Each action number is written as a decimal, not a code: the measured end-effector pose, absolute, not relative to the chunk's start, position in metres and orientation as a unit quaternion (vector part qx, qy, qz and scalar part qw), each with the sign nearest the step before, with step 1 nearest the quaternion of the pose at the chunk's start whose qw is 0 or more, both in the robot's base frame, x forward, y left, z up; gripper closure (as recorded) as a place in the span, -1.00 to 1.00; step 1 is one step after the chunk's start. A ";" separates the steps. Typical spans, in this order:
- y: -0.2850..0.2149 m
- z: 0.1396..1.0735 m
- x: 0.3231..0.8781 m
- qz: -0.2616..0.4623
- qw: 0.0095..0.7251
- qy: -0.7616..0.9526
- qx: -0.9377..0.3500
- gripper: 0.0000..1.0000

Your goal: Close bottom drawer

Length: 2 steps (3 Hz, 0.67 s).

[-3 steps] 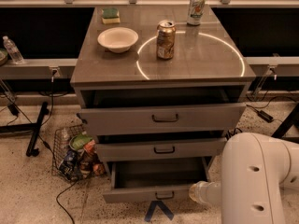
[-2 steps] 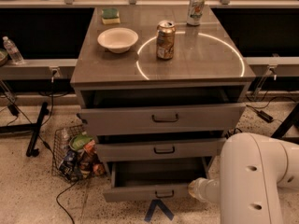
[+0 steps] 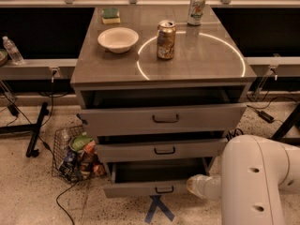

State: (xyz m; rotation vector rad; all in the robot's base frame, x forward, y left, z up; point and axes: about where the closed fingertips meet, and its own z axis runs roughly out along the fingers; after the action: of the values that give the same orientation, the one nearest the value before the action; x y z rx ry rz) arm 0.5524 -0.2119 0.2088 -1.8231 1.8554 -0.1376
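Note:
The bottom drawer (image 3: 136, 189) of the grey cabinet (image 3: 112, 74) is pulled out, showing its plain grey inside, with a small black bar handle (image 3: 164, 190) on its narrow front. The middle drawer (image 3: 197, 149) and top drawer (image 3: 122, 120) above it also stand partly open. My white arm (image 3: 253, 182) comes in from the lower right. The gripper (image 3: 193, 185) is at the right end of the bottom drawer's front, close to or touching it.
On the cabinet top are a white bowl (image 3: 118, 39), a brown can (image 3: 166, 40), a second can (image 3: 197, 7) and a sponge (image 3: 111, 15). A wire basket (image 3: 75, 156) of items stands on the floor at the left. A blue tape cross (image 3: 158, 209) marks the floor in front.
My arm's end has shifted a little to the left, closer to the right end of the bottom drawer's front. The drawer stands slightly further in.

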 end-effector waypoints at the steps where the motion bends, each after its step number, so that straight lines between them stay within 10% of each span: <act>1: -0.212 0.209 0.552 -0.051 0.265 0.687 -0.675 1.00; 2: -0.198 0.211 0.576 -0.060 0.302 0.670 -0.676 1.00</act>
State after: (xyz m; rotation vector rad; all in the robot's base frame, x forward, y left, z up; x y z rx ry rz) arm 0.5763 -0.1981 0.2111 -1.7917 1.7759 -0.1600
